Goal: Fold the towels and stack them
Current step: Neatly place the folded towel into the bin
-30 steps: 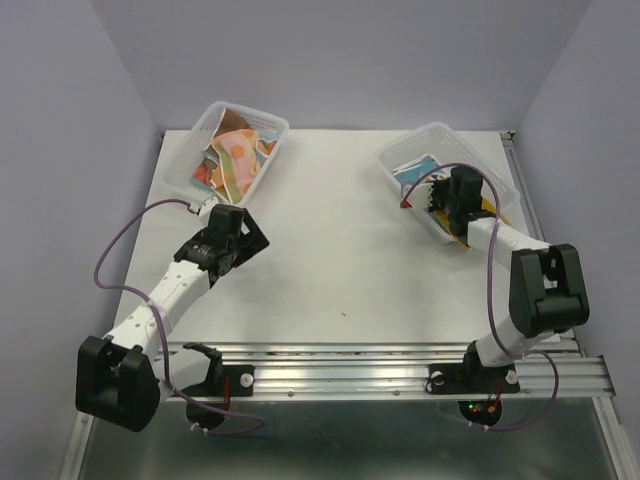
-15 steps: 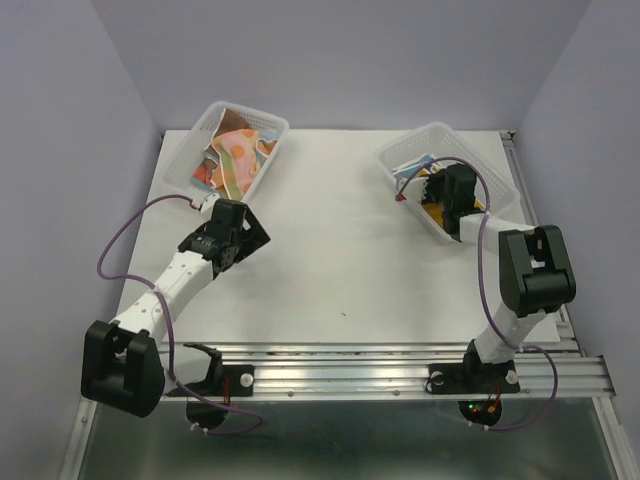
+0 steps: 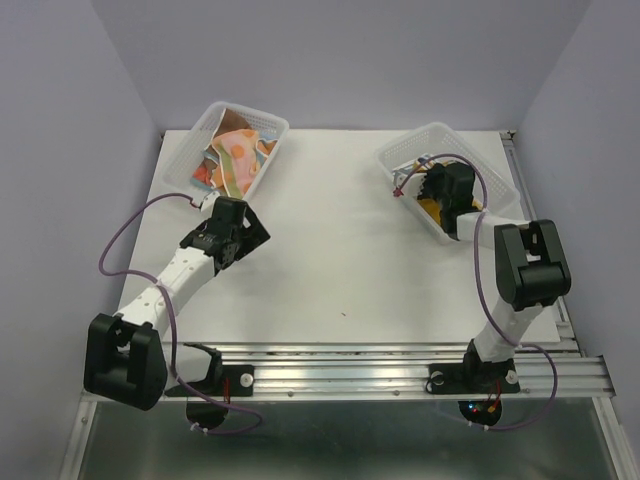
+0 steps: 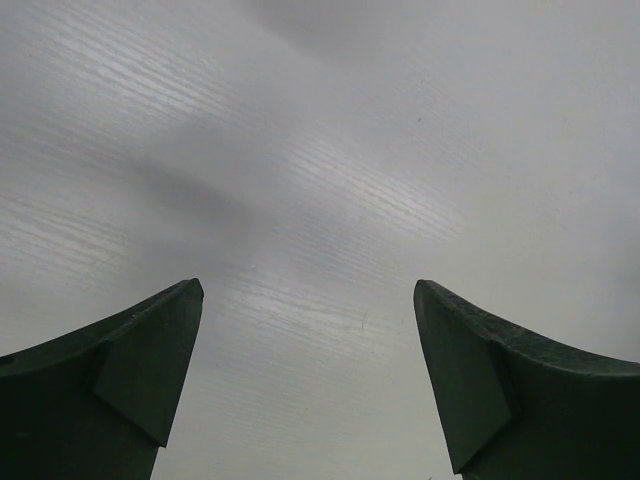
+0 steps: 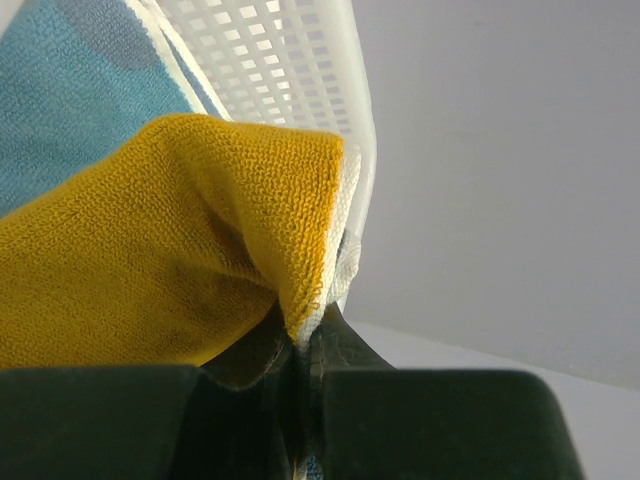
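Mesh basket behind bunched mustard towel

1. Our left arm starts at the near left edge of the table and slants away toward the table's far left corner, its white links bent sharply at the elbow.
2. Our left gripper hangs over the left part of the table, pointing down at the tabletop. Its jaws are spread wide with nothing between them.
3. Our right arm stands up steeply from the table's near right edge, elbow raised, forearm reaching toward the far right corner.
4. Our right gripper sits over that far right part of the table, jaws pressed together on a fold of the mustard yellow towel.
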You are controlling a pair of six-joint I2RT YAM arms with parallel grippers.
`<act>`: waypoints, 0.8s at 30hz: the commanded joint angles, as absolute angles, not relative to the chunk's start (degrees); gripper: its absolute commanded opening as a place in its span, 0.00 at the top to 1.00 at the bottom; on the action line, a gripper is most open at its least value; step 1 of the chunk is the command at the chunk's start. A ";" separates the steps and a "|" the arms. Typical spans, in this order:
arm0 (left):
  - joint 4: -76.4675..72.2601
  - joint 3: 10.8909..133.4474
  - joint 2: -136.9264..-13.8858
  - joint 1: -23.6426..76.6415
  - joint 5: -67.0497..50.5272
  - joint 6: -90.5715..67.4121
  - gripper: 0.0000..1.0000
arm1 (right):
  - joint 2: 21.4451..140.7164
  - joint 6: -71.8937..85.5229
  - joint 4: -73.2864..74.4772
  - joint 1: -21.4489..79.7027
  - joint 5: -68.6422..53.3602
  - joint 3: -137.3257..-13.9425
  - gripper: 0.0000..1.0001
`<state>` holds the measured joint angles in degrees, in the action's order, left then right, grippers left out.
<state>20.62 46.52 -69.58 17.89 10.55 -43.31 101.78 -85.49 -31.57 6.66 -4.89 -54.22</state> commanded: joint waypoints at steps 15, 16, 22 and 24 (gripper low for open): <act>17.14 47.73 -70.75 17.23 8.88 -42.28 0.01 | 106.09 -80.60 -40.25 6.24 -7.03 -60.12 0.80; 16.96 47.72 -70.75 17.23 8.70 -42.28 0.01 | 105.82 -79.46 -40.51 6.24 -7.03 -60.20 0.68; 16.09 47.64 -68.82 17.23 7.65 -42.01 0.01 | 100.74 -76.82 -40.08 6.24 -7.03 -59.24 0.00; 15.47 47.46 -67.60 17.23 7.12 -41.66 0.01 | 98.02 -73.40 -40.34 6.33 -6.68 -59.06 0.00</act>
